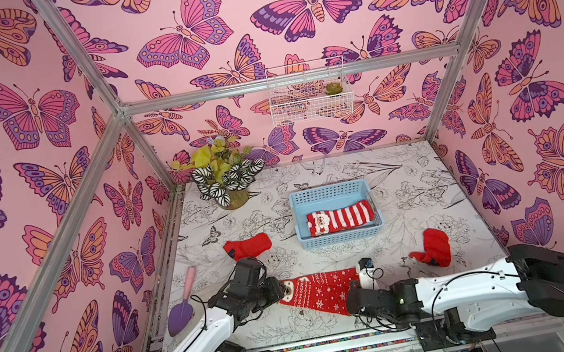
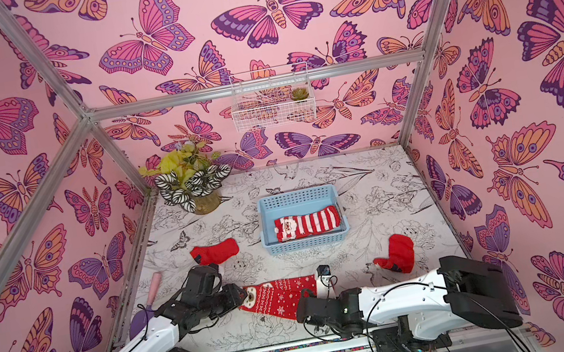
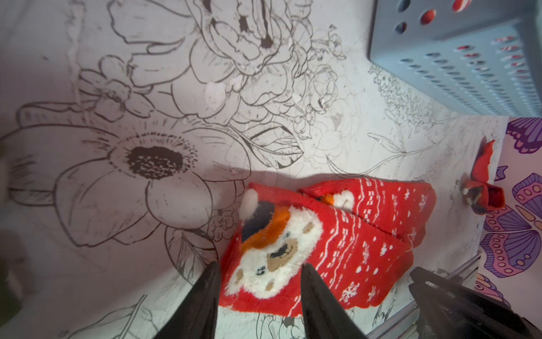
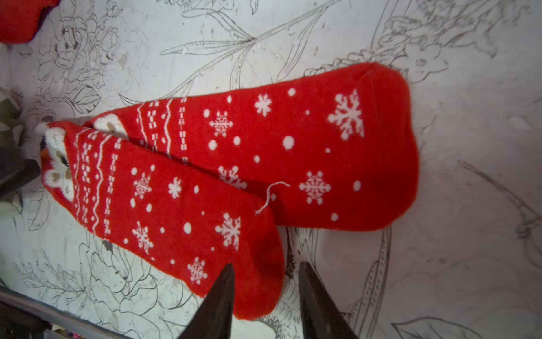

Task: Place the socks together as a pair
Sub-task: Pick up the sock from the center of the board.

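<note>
Snowflake socks (image 1: pixel 315 291), 2 red ones with a fluffy bear face at the cuff, lie at the front middle of the table (image 1: pixel 409 179), cuffs overlapping and toes splayed apart, so the pair is not squared up. The upper sock (image 4: pixel 176 211) overlaps the lower sock (image 4: pixel 322 141) along most of its length. The left gripper (image 3: pixel 261 265) stands at that face end with its jaws apart on either side of the upper cuff, and I cannot tell whether they bite the cloth. The right gripper (image 4: pixel 267 265) straddles the upper sock's toe, jaws parted, cloth flat between them, nothing pinched. My worry is that both grips take just the upper sock, so a lift or drag would leave the lower one behind or skew it further. If the left pinch catches 2 cuffs and the right only 1 toe, the pair could twist. A loose thread (image 4: pixel 271 195) might snag a finger. Well clear are a striped sock (image 1: pixel 340 218) in the blue basket (image 1: pixel 329 189) and 2 plain red socks (image 1: pixel 247 246) (image 1: pixel 432 248)
</note>
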{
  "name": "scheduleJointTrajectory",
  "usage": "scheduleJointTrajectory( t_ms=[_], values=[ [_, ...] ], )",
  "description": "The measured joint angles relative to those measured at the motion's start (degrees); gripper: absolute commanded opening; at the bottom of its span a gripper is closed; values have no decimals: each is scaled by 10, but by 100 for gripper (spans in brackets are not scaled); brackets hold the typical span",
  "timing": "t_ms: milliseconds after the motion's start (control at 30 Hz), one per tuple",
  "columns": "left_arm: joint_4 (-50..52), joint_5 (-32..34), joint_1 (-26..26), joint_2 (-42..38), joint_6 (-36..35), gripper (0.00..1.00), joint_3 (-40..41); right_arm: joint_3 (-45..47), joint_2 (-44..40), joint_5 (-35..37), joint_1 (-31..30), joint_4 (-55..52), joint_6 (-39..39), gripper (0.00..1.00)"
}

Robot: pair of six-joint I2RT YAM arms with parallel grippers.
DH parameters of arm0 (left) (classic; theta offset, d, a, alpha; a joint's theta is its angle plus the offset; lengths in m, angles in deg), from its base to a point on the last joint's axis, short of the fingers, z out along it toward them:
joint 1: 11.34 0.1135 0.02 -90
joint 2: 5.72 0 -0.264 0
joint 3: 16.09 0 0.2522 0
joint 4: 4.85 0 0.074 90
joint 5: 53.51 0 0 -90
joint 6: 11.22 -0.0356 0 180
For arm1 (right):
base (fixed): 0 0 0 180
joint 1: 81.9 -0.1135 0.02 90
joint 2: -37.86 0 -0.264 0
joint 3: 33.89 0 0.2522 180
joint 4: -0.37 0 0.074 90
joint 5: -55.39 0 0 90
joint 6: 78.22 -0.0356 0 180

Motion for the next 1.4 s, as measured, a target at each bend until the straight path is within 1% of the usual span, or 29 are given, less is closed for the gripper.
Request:
scheduleJointTrajectory(
  t_ms=[200,367,433,600,733,767,800,833,933,1000,1200,1300,1400],
  values=[
    [-2,21,-1,7,-4,47,0,7,30,-17,0,35,-8,37],
    [-13,30,-1,8,-4,44,4,7,42,-19,0,63,-11,35],
    [-18,30,-1,13,-4,41,4,7,43,-18,0,68,-13,32],
    [-25,28,-1,29,-6,36,4,7,44,-18,0,67,-12,18],
    [-32,28,-1,36,-9,24,4,6,43,-15,0,57,-2,8],
    [-33,28,-1,37,-10,17,4,4,43,-14,0,52,2,6],
    [-33,27,-1,39,-13,5,4,0,42,-14,0,46,7,5],
    [-34,27,-1,40,-12,0,4,-4,41,-13,0,42,11,4],
    [-34,19,-1,35,-17,0,4,-23,37,-12,0,30,27,2],
    [-31,11,-1,15,-16,0,4,-46,35,-9,0,9,42,0],
    [-31,-3,-2,-95,-7,0,4,-108,8,9,4,-52,89,0],
    [-28,-12,-3,-130,-2,0,4,-112,-26,15,21,-78,118,0],
    [-24,-22,-11,-153,6,0,2,-112,-63,19,57,-107,156,0]
  ],
)
